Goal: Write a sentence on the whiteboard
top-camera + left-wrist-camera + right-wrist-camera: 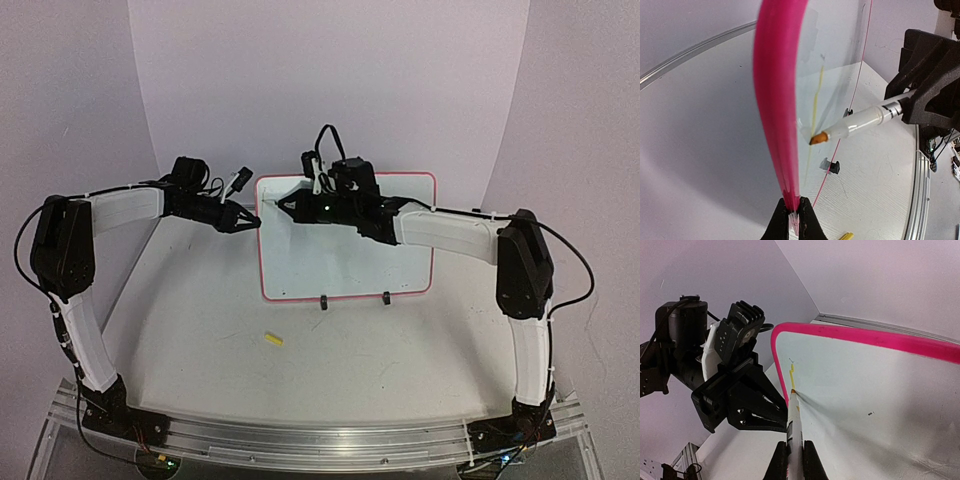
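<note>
Fingers, left: the left fingers (782, 225) (244, 217) are pressed together on the pink border of the whiteboard's left edge, which is pinched between them.
Fingers, right: the right fingers (779, 465) (290, 205) are clamped on the barrel of the marker (793, 425) (860, 122), which is held out in line with them, in front of the whiteboard's upper left part.
Whiteboard: the whiteboard (350, 270) (777, 100) (865, 390) is stood upright on the bench (200, 330), turned towards the arms, and is carried on two black clip feet (323, 300) under its lower edge.
Marker tip: an orange-yellow tip is seen at the whiteboard's face, close inside its left border; contact with the surface is suggested in both wrist views.
Sentence: of the sentence (792, 377) (816, 100), a single thin yellow stroke is seen near the whiteboard's upper left corner, running down to the marker tip; no word can be read.
Small yellow piece: a small yellow piece (273, 339) (845, 236) is laid on the bench in front of the whiteboard's lower left corner, apart from it; what it is cannot be told.
Arms: the whiteboard is approached from its left side by the left arm and across its face from the right side by the right arm.
</note>
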Tool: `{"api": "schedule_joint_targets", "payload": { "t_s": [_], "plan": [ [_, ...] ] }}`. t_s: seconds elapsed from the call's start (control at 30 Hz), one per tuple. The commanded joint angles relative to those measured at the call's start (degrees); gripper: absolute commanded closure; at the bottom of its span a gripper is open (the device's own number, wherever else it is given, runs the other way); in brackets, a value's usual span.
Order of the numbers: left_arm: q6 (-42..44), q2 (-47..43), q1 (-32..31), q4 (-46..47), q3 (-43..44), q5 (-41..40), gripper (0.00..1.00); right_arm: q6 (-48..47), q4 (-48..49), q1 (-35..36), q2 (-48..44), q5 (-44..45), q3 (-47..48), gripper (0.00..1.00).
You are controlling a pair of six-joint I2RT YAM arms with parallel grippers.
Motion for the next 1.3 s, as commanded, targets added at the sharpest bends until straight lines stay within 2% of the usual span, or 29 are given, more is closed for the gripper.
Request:
{"api": "schedule_joint_targets", "payload": {
  "t_s": [0.0, 0.5, 0.87, 1.27],
  "plan": [
    [1.3, -2.5, -0.4, -0.4, 0.5, -2.5, 1.00, 0.2, 0.3, 0.1, -1.3, 4.9, -0.7, 1.00],
    [1.3, -2.6, -0.4, -0.4, 0.5, -2.5, 1.00, -0.2, 2.6, 0.1, -5.6, 9.9, -6.0, 1.00],
    [1.4, -2.8, -0.4, -0.5, 0.5, -2.7, 1.00, 0.0, 8.3, 0.1, -8.4, -0.2, -8.5, 1.00],
    [1.5, -3.1, -0.5, -0.6, 0.4, -2.7, 1.00, 0.3, 7.9, 0.0, -6.8, 2.5, -5.8, 1.00]
  ]
}}
